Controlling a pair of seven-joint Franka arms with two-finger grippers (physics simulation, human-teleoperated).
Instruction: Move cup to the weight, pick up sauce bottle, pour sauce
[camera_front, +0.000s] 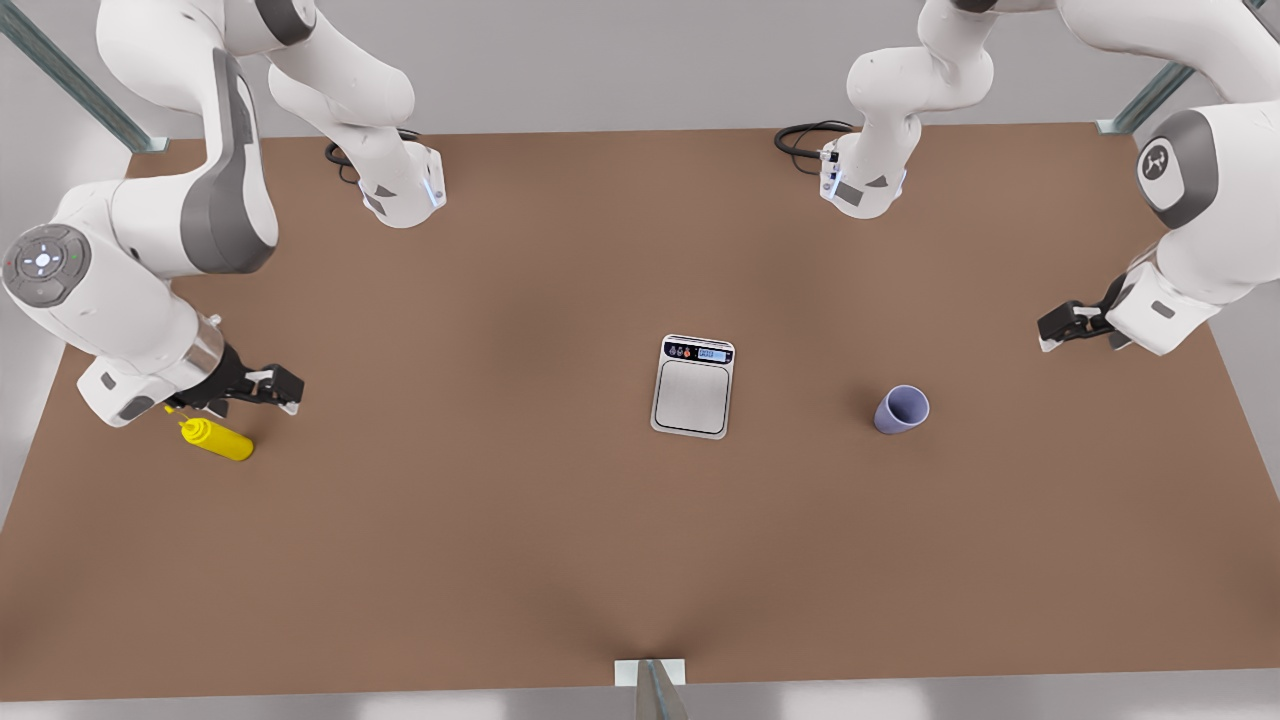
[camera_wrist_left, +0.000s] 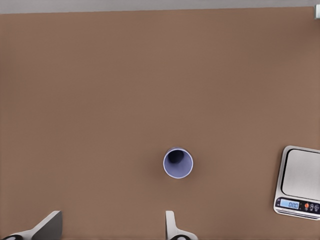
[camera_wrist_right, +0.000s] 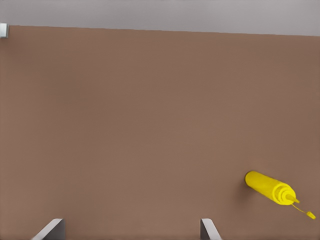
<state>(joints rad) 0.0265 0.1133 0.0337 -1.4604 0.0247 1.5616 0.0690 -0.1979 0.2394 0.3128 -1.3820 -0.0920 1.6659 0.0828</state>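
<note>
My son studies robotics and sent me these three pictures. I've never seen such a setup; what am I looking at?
They are simulator renders of two white robot arms at a brown table. One picture looks down from above; two come from cameras on the wrists. On the table stand a kitchen scale, a cup and a yellow sauce bottle. The left pincer waits open near the cup; the right pincer hangs open by the bottle. Nothing is held.

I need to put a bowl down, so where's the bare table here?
Bare table lies between the sauce bottle and the weight, and across the whole near edge. A narrower gap separates the weight from the cup. It is tightest beside the bottle, under the right hand.
</note>
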